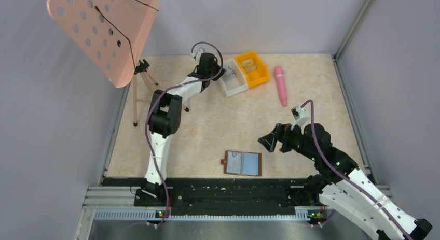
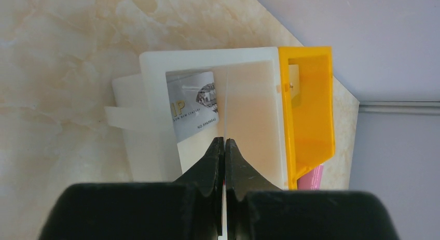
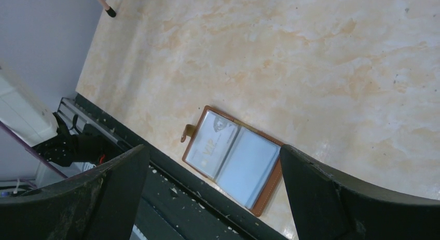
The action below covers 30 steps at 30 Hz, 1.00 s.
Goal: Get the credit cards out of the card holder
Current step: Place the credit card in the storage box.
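Note:
The card holder, a brown wallet, lies open flat near the table's front edge. A pale credit card marked VIP shows in its left pocket. My right gripper hovers open to the holder's right and above it, with nothing between its fingers. Far back, my left gripper is shut on a thin credit card seen edge-on, held over the white bin. Another credit card with VIP print lies inside that bin.
An orange bin adjoins the white one. A pink stick-shaped object lies right of the bins. A pink perforated stand on a tripod stands at the back left. A black rail runs along the front edge.

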### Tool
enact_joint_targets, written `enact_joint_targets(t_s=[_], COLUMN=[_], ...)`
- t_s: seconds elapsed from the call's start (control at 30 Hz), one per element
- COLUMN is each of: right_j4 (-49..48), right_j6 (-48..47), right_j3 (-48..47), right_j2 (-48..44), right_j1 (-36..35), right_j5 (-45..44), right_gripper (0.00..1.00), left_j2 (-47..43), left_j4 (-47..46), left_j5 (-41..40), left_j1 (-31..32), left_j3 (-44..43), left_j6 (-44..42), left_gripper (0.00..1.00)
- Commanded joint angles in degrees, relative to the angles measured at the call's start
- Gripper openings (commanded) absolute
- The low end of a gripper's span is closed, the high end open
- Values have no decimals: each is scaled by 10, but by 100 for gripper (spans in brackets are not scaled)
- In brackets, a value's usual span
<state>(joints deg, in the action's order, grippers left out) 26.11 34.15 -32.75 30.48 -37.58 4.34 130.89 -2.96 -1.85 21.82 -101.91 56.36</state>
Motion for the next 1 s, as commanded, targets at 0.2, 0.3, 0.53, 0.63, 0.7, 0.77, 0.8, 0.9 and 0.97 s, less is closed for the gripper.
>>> enact_joint_targets(t_s=[0.2, 0.3, 0.53, 0.63, 0.7, 0.77, 0.8, 0.9, 0.97], right_j4=[-20, -16, -7, -5, -3, -3, -2, -2, -2], right_j6=[-12, -10, -10, -10, -9, -9, -9, -7, -6], right_j3=[-36, -34, -37, -42, -45, -49, -49, -52, -53], right_j2=[-3, -9, -19, -22, -24, -24, -24, -24, -23], right_j1=[4, 4, 4, 4, 4, 4, 4, 4, 4], right_j5=[-6, -5, -7, -6, -6, -6, -6, -3, -2], right_gripper=[96, 96, 96, 96, 96, 95, 95, 95, 95], left_j2=[47, 50, 63, 67, 70, 71, 71, 70, 70], left_j4=[0, -4, -9, -9, -9, -9, -9, -6, -2], left_j5=[-3, 1, 4, 6, 5, 5, 5, 2, -3], left_j1=[-9, -10, -9, -10, -10, -9, -9, -10, -10], left_j3=[-68, -69, -85, -94, -98, -103, -105, -111, -115], left_j6=[19, 21, 23, 27, 27, 24, 23, 16, 9], left_gripper=[0, 0, 8, 10, 12, 13, 14, 15, 17])
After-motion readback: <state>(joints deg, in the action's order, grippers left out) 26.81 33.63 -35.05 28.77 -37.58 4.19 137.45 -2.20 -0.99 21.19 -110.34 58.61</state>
